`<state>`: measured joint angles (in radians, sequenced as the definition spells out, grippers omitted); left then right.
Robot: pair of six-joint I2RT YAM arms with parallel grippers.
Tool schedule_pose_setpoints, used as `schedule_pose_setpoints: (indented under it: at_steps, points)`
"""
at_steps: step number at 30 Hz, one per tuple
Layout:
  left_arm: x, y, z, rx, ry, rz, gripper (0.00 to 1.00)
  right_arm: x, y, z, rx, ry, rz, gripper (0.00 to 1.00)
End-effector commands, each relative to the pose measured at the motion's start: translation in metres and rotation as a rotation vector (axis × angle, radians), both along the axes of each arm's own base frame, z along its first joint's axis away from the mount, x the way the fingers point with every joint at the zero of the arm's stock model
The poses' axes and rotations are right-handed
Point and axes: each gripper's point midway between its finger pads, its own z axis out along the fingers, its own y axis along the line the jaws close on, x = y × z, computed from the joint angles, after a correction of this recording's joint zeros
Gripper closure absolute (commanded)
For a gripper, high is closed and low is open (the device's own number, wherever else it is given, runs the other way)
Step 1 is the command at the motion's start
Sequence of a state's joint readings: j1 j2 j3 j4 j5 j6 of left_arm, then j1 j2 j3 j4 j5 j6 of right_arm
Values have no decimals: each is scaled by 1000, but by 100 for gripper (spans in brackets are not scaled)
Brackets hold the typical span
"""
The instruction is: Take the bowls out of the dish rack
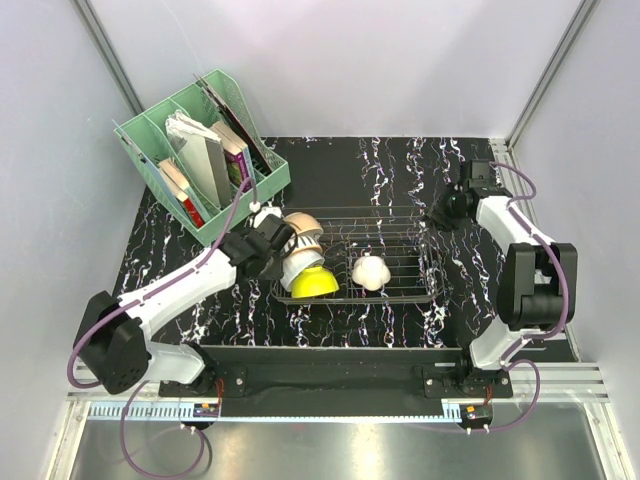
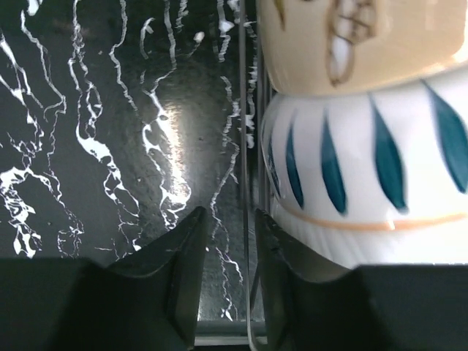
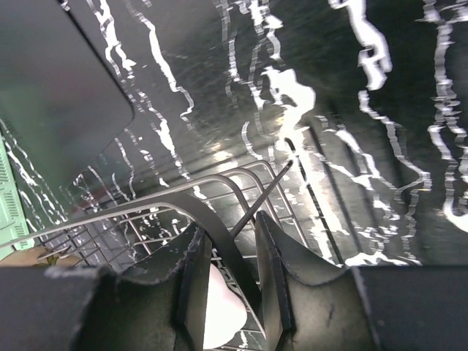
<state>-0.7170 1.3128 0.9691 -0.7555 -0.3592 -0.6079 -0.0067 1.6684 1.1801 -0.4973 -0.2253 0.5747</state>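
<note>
The dark wire dish rack [image 1: 400, 262] sits mid-table. At its left end a tan bowl [image 1: 303, 224], a white bowl with blue strokes [image 1: 297, 262] and a yellow-green bowl [image 1: 316, 282] are stacked on edge. A cream bowl [image 1: 370, 270] rests in the middle. My left gripper [image 1: 268, 243] is at the rack's left end, slightly open, a rack wire [image 2: 243, 146] between its fingers. The white bowl [image 2: 365, 175] and the tan bowl [image 2: 351, 44] are just to the right. My right gripper [image 1: 441, 212] is at the rack's far right corner, slightly open, straddling the rim wire [image 3: 219, 219].
A mint-green file organiser [image 1: 200, 155] with books stands at the back left, close behind my left arm. The black marbled mat [image 1: 400, 165] covers the table. Grey walls close in on both sides and behind.
</note>
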Motion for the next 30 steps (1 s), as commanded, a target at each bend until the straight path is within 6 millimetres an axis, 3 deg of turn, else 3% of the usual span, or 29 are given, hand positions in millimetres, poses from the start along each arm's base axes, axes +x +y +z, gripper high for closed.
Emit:
schedule_pose_setpoints:
  at_steps: [1,4,8,10,13,15,18,25,28,30]
  points:
    - [12,5,-6,-43,-15,29,67,3,33,1,65,10,19,63]
    - [17,14,-6,-30,-36,53,78,3,42,-1,86,0,38,57]
    - [24,22,0,-19,-53,63,78,5,45,-4,81,2,47,50]
    - [28,22,1,-13,-53,57,75,7,44,-3,72,-2,52,42]
    - [31,25,4,-5,-63,76,59,7,43,4,69,-20,57,28]
    - [33,29,7,-8,-72,94,56,6,39,13,46,-44,51,19]
    - [34,36,14,-26,-99,128,49,0,27,27,-15,-75,29,18]
    - [33,50,34,-58,-161,192,44,-28,-15,49,-229,-94,-47,15]
    - [29,59,46,-77,-204,228,44,-42,-22,60,-259,-108,-56,15]
    - [26,63,57,-94,-245,234,35,-50,-21,69,-247,-133,-60,15]
